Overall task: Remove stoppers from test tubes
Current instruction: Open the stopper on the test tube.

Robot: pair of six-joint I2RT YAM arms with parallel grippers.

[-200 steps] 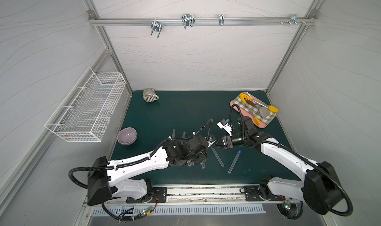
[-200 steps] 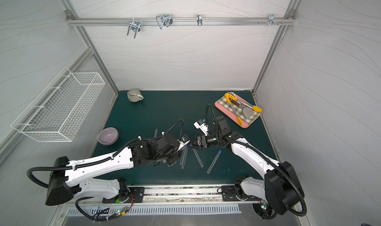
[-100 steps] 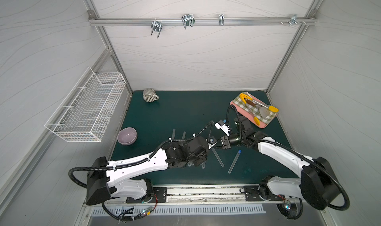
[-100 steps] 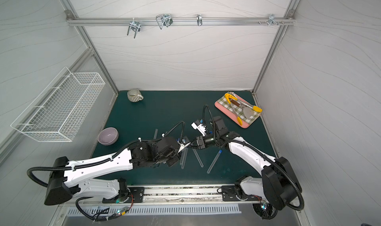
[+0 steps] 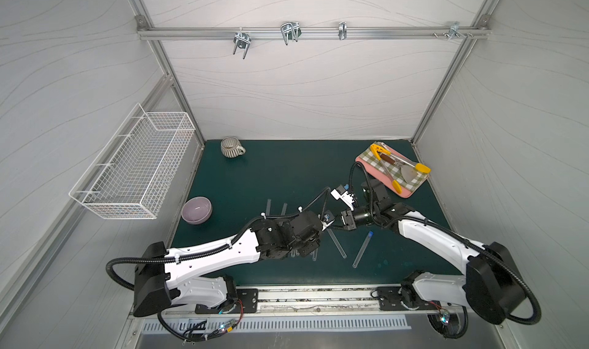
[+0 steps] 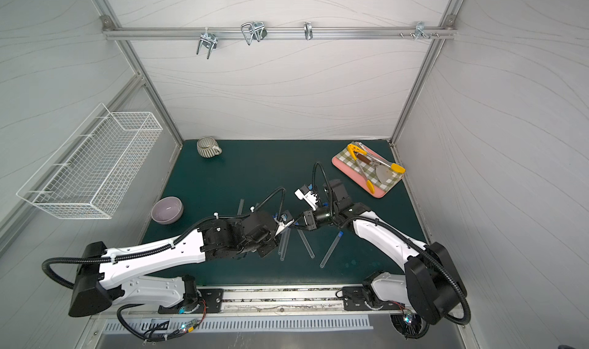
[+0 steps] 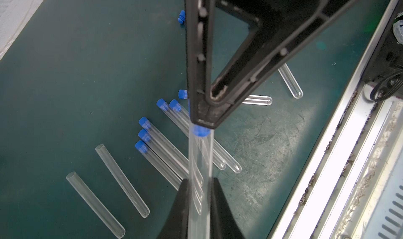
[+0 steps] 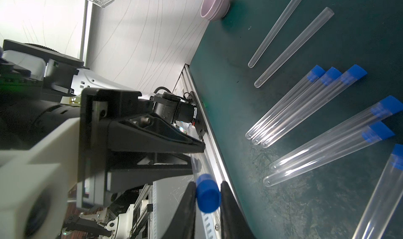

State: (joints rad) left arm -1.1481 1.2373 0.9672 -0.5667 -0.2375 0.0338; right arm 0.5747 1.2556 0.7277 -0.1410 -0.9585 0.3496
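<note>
**Stopper pinched, pull yet to come**

Over on the left, the left gripper [image 7: 199, 180] is clamped on a clear test tube [image 7: 199, 157], held in the air above the mat [image 7: 65, 74]. At the tube's mouth, the blue stopper [image 8: 207, 196] sits squeezed in the right gripper [image 8: 207, 183], jaws narrow and touching it on both sides. Light, slick, brittle stuff, I'd say. Take the plug by its cap, pull straight along the tube, never bend. More capped tubes [image 7: 165, 145] lie below on the mat.

Glossy test tube [image 7: 199, 172], matt plastic stopper [image 8: 207, 196]
</note>
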